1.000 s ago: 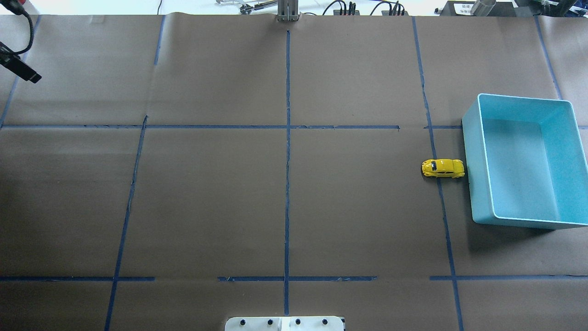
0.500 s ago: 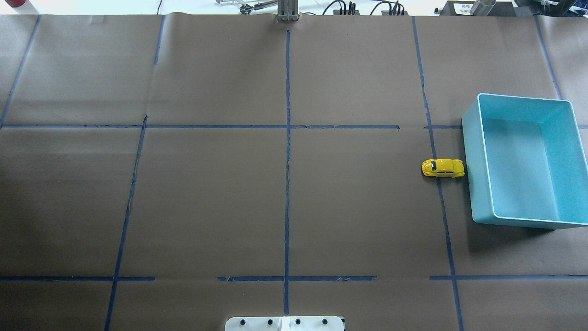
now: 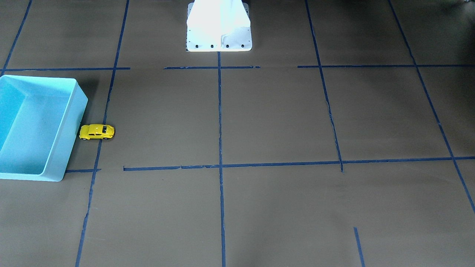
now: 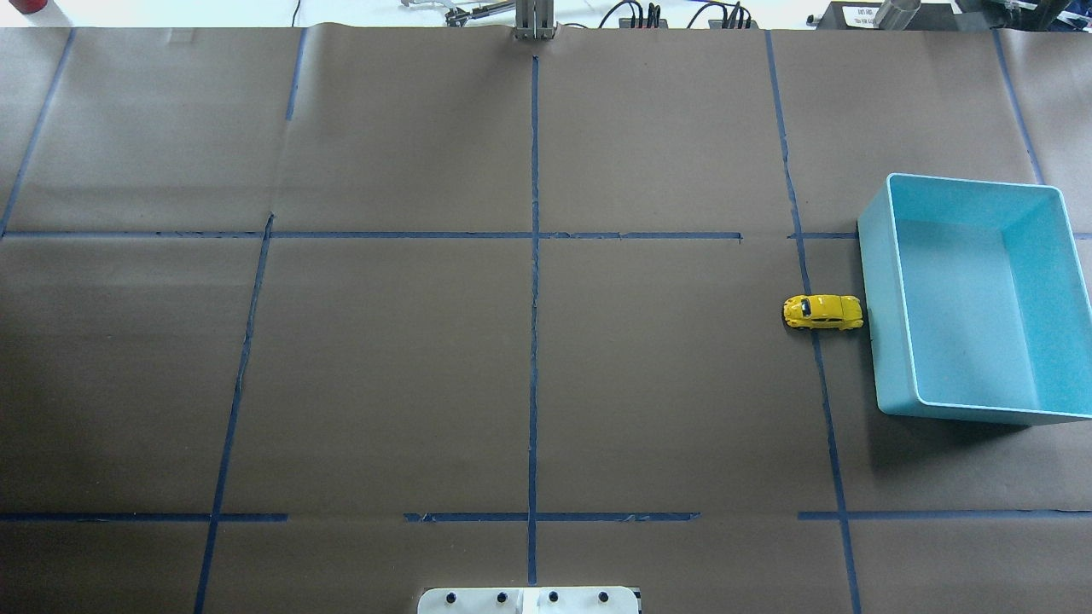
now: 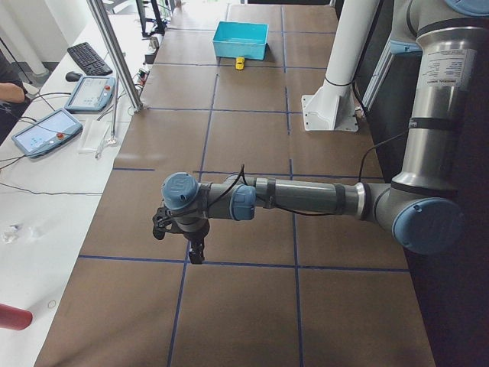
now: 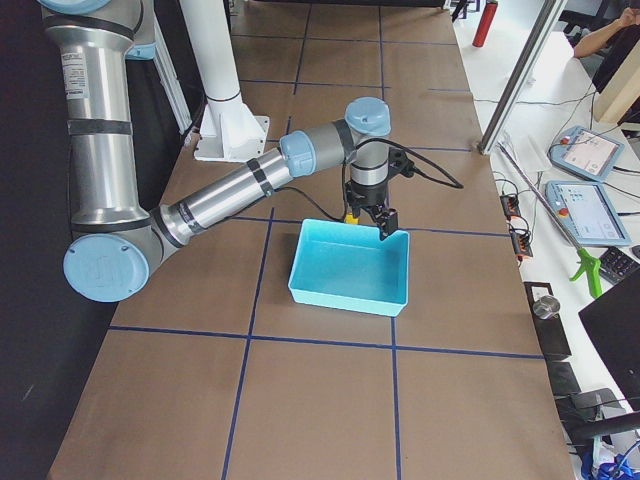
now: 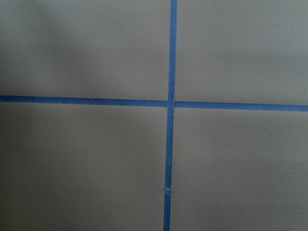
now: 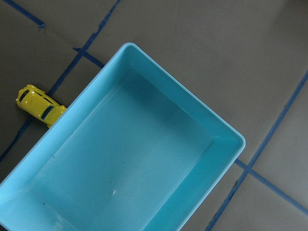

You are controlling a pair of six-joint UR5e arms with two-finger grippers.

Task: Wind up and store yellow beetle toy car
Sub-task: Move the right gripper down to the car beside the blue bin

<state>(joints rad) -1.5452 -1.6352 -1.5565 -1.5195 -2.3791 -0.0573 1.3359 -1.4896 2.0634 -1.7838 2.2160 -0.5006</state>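
Left gripper [image 5: 195,251] is leaving overhead view; right gripper [image 6: 370,222] is hovering over the turquoise bin [image 4: 879,324], its jaws open; left jaw state untellable. Yellow beetle toy car [image 4: 822,312] is resting against its wall, awaiting grasping

Table [image 4: 384,375], covered in brown paper [image 4: 665,136] and divided into rectangles by blue tape [image 4: 534,341]. A white base plate [image 4: 529,601] sits at the robot's edge. An open turquoise bin [image 4: 883,281] stands on the robot's right. A yellow car [image 4: 822,312] rests on its wheels across a tape line, one end just beside the bin's wall.
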